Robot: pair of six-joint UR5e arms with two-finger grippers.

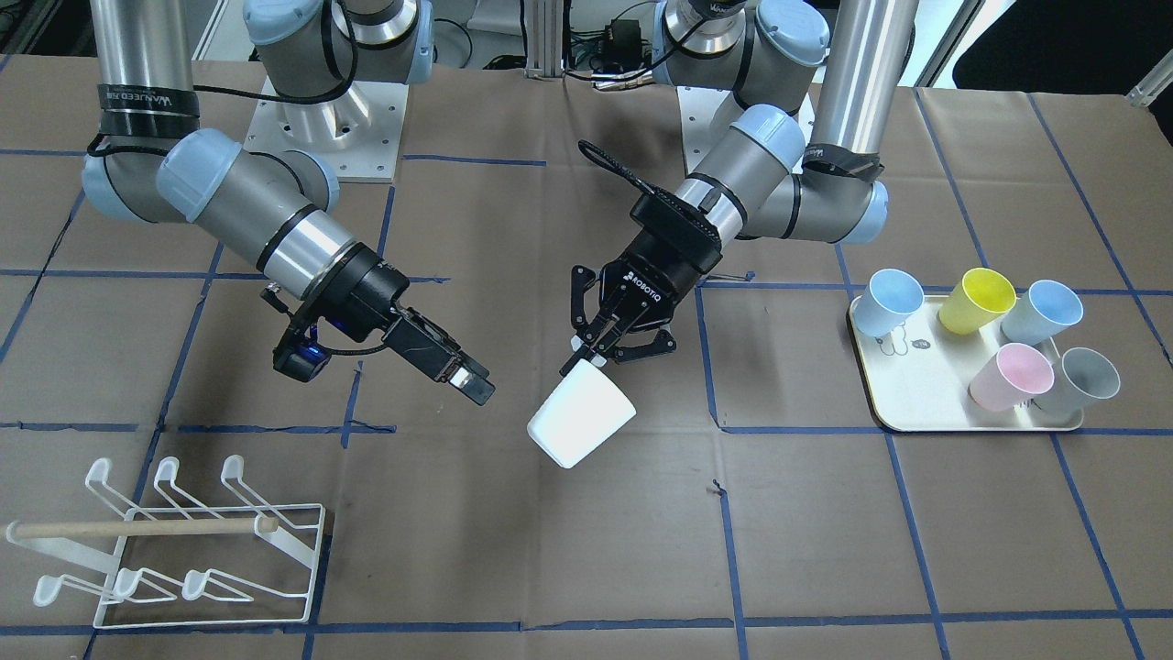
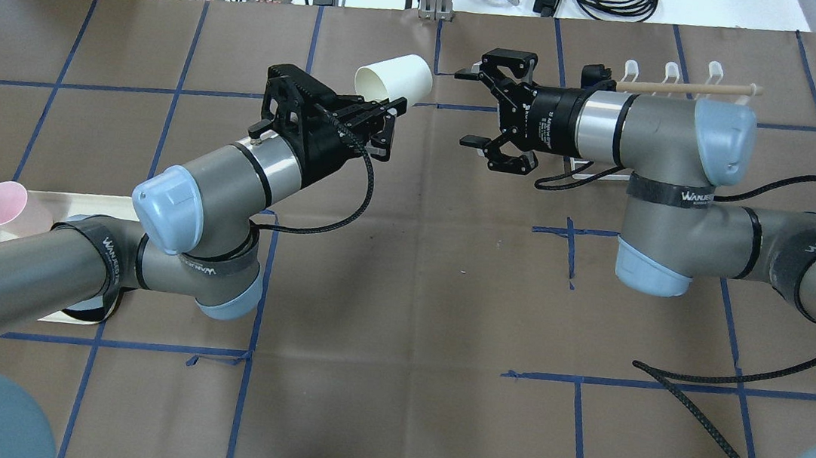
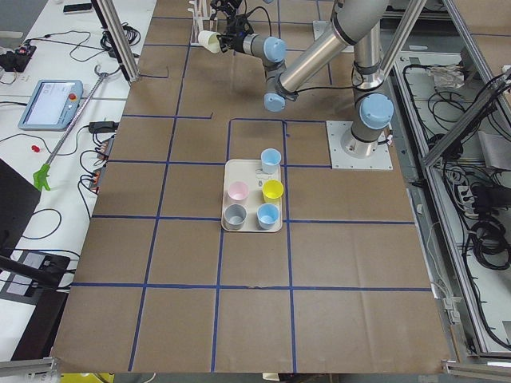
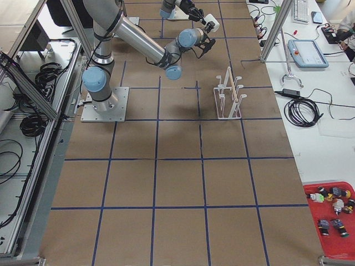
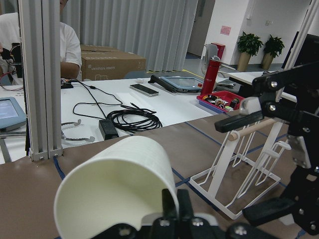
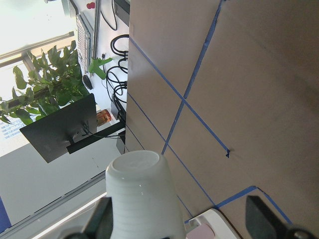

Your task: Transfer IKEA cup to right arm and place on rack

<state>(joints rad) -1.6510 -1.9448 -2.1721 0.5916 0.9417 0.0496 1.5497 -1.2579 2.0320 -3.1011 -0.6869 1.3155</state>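
Exterior front-facing view: the left gripper [image 1: 594, 356] extends over the middle of the table [image 1: 550, 568] with its wrist pitched down. It is clamped on the rim of the white IKEA cup [image 1: 582, 417], which hangs tilted above the surface. The right gripper [image 1: 469, 383], on the bent right arm [image 1: 247, 220], points at the cup across a short gap. The rack [image 1: 174, 550] stands on the table near that arm.
Overhead exterior view: both forearms angle inward. The right gripper's jaws are spread wide, clear of the cup's base.
Left wrist-mounted view: the fingers pinch the cup's wall at its mouth.
Right wrist-mounted view: the cup's base faces the camera, framed by parted fingers.
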